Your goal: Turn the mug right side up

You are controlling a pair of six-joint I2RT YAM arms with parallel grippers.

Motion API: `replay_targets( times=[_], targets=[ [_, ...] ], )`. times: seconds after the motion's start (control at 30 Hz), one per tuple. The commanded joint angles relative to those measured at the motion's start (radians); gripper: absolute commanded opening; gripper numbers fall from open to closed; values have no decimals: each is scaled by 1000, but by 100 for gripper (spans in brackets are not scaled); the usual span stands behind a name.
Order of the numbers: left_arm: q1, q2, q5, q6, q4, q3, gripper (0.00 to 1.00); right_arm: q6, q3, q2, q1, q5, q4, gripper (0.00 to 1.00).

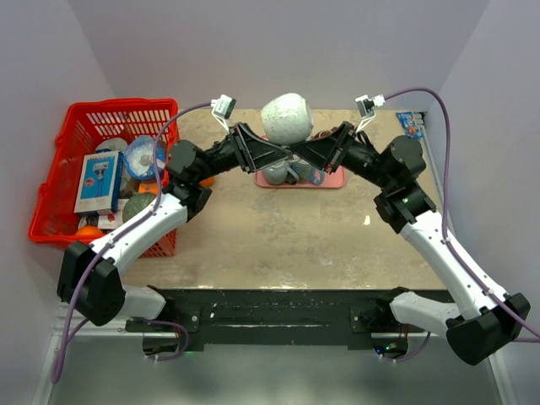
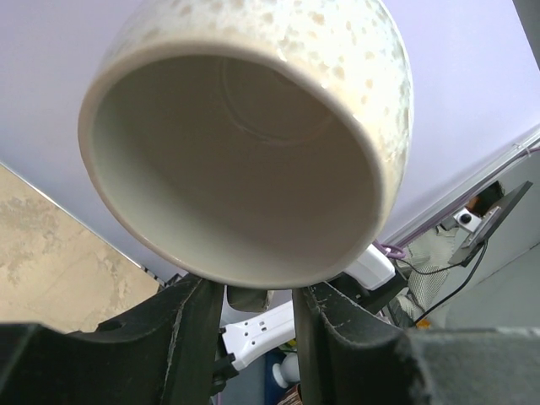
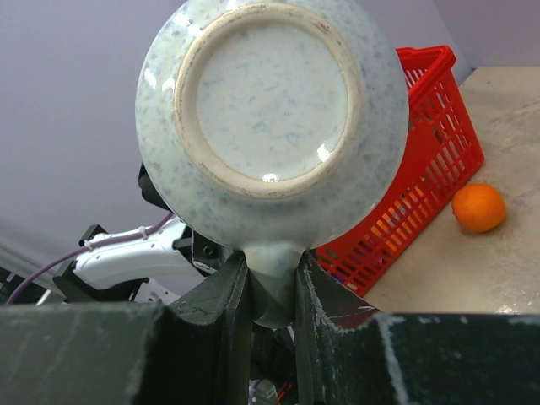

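Note:
The mug [image 1: 287, 116], white and speckled, is held high above the far middle of the table. It lies on its side in the air. Its open mouth [image 2: 236, 160] faces my left wrist camera and its base [image 3: 266, 93] faces the right one. My right gripper [image 3: 270, 266] is shut on the mug's handle [image 3: 272, 257], which points down. In the top view it [image 1: 304, 154] comes from the right. My left gripper [image 1: 272, 155] meets it from the left just below the mug. Its fingers [image 2: 190, 325] stand apart under the rim, gripping nothing I can see.
A red basket [image 1: 59, 181] full of packets and fruit stands at the left, also in the right wrist view [image 3: 430, 160]. An orange [image 3: 478, 207] lies on the table beside it. A pink tray [image 1: 331, 180] with small objects lies under the grippers. A blue packet [image 1: 411, 122] lies at the far right.

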Motion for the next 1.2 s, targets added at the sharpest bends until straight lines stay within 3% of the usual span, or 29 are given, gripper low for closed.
replay_targets(
  times=[0.0, 0.23, 0.27, 0.3, 0.4, 0.47, 0.63, 0.77, 1.03, 1.13, 1.17],
  targets=[
    [-16, 5, 13, 21, -5, 49, 42, -15, 20, -16, 8, -7, 165, 0],
    [-28, 9, 28, 82, -72, 66, 42, -20, 20, -4, 12, -15, 171, 0],
    [-28, 9, 28, 109, -89, 75, 43, -18, 20, -2, 12, -14, 171, 0],
    [-26, 6, 25, 122, -123, 78, 51, -18, 21, -2, 14, -12, 172, 0],
    [-28, -4, 7, 159, -163, 76, 52, -18, 23, 2, 14, -11, 172, 0],
    [-28, -3, 0, 172, -171, 78, 50, -20, 26, 5, 14, -11, 174, 0],
    [-28, 6, 7, 200, -195, 92, 32, -10, 29, 11, 14, -20, 185, 0],
    [-28, 12, 10, 226, -218, 102, 24, -6, 34, 16, 14, -29, 188, 0],
    [-27, 29, 13, 216, -214, 122, 36, -26, 34, 33, 14, -78, 188, 0],
    [-28, 34, 14, 199, -181, 119, 28, -44, 28, 37, 15, -104, 194, 0],
    [-28, 35, 14, 196, -165, 118, 13, -53, 26, 36, 18, -130, 188, 0]
  ],
)
